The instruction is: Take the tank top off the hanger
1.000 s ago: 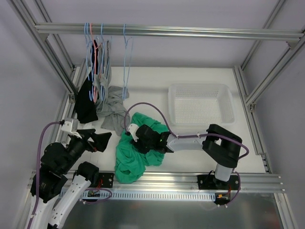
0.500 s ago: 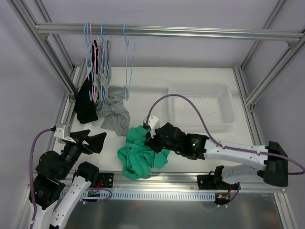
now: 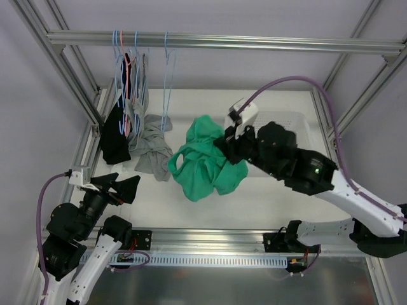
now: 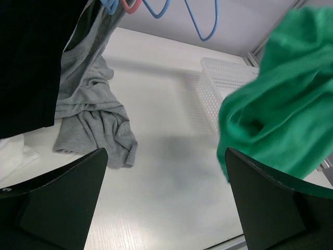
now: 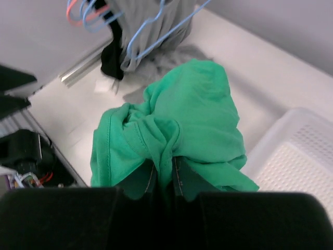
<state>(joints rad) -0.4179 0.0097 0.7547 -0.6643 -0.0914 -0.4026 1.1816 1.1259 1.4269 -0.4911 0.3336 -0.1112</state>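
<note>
The teal-green tank top (image 3: 206, 162) hangs bunched from my right gripper (image 3: 227, 143), lifted off the table just left of the basket. In the right wrist view the right gripper (image 5: 165, 179) is shut on a fold of the tank top (image 5: 192, 114). An empty light-blue wire hanger (image 3: 168, 82) hangs from the top rail, apart from the tank top; it also shows in the right wrist view (image 5: 156, 36). My left gripper (image 3: 121, 187) is open and empty at the near left. In the left wrist view the left gripper (image 4: 165, 172) looks over bare table, with the tank top (image 4: 281, 104) at the right.
A white mesh basket (image 3: 280, 136) stands at the back right. A grey garment (image 3: 152, 149) trails from its hanger onto the table at the back left, beside a black garment (image 3: 114, 136) and a pink-orange hanger (image 3: 126, 95). A metal rail (image 3: 254, 43) crosses overhead.
My right arm has lifted the tank top from the near table edge up and back to the right, towards the basket. The left gripper has drawn back slightly and stays open.
</note>
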